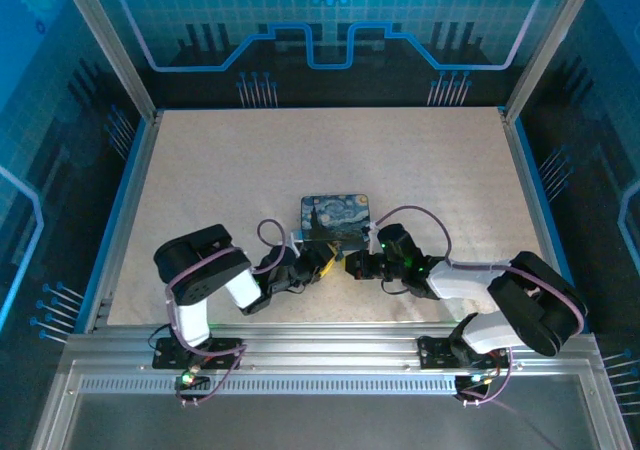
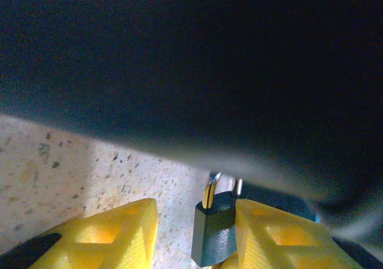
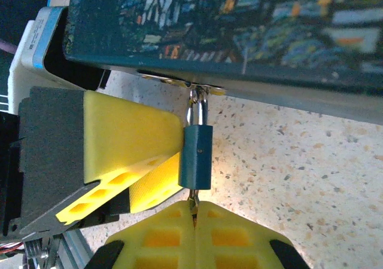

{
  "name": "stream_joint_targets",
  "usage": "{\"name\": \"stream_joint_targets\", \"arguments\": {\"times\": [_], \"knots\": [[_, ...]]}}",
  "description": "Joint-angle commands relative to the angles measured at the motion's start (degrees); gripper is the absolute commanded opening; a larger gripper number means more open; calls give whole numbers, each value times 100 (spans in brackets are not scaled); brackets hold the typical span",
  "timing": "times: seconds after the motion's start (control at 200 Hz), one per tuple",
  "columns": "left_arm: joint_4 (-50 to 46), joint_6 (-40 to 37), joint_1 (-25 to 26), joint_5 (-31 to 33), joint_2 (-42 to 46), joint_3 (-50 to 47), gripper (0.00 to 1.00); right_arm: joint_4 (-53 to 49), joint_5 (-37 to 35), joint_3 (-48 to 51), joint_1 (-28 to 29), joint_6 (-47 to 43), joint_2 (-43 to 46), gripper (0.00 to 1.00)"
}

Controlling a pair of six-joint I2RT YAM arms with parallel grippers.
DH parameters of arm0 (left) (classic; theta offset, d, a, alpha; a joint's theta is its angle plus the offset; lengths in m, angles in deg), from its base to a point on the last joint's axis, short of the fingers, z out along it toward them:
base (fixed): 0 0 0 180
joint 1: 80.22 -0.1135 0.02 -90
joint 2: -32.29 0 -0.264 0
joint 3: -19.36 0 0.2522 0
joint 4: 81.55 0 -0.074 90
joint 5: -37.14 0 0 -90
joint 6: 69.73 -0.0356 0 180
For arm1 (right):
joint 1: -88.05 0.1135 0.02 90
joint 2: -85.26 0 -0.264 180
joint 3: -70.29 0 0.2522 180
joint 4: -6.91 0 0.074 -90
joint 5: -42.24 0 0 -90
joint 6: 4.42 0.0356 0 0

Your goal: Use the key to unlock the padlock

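The small dark padlock (image 3: 197,157) hangs by its silvery shackle from the front clasp (image 3: 173,81) of the blue painted tin (image 3: 239,30). My right gripper (image 3: 195,208) is shut on the thin key (image 3: 193,198), whose tip is in the bottom of the padlock. My left gripper (image 2: 196,212) stands open around the padlock (image 2: 216,230). The lock body leans on its right-hand finger (image 2: 281,233), with a gap to the other finger (image 2: 108,236). From above, both grippers (image 1: 318,262) (image 1: 358,265) meet just in front of the tin (image 1: 335,217).
The tin's front side looms dark and blurred close above the left fingers. The speckled table (image 3: 311,161) lies open to the right of the padlock. The left gripper's yellow finger (image 3: 128,140) crowds the padlock's left side. A metal rail (image 1: 320,345) runs along the near edge.
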Motion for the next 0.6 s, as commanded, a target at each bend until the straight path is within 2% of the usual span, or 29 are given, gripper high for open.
{"name": "stream_joint_targets", "arguments": {"times": [0.0, 0.19, 0.385, 0.595], "knots": [[511, 304, 96, 186, -380, 26, 34, 34, 223, -133, -17, 227, -73, 0], [384, 267, 110, 275, -246, -22, 27, 64, 201, -129, -17, 298, -45, 0], [292, 237, 121, 140, -210, 131, 26, 119, 284, -178, -20, 391, -63, 0], [30, 62, 123, 259, 122, 42, 13, 52, 223, -168, -26, 332, 80, 0]]}}
